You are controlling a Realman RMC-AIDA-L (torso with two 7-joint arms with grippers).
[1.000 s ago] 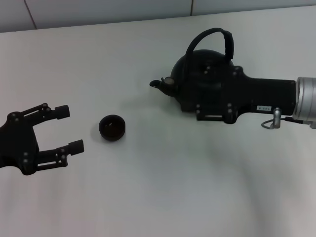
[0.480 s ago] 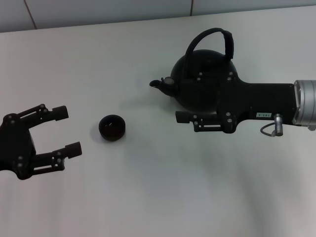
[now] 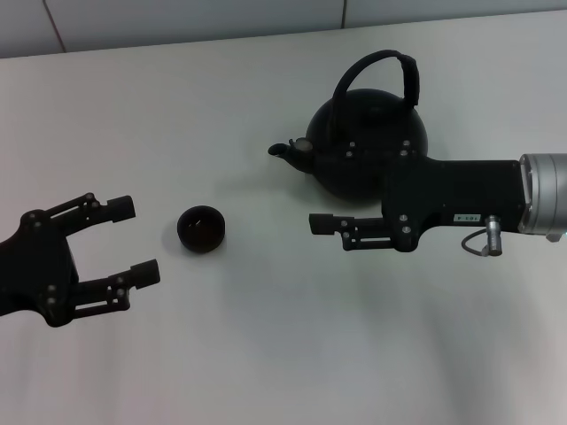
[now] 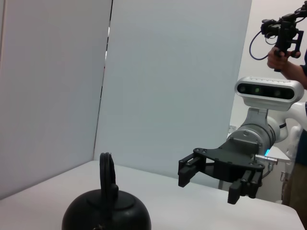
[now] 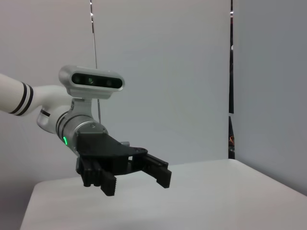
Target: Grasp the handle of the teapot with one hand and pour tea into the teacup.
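Head view: one teapot on the white table, one arched handle upright over it, spout toward the one teacup. Cup sits well apart from the teapot, on its spout side. Two grippers. Right gripper overlaps the teapot's near side, fingers spread wide, holding nothing, below the handle. Left gripper is beyond the cup from the teapot, wide open, empty. Left wrist view: one teapot, handle edge-on, right gripper raised beside it, open. Right wrist view: only the left gripper, fingers apart, above the table.
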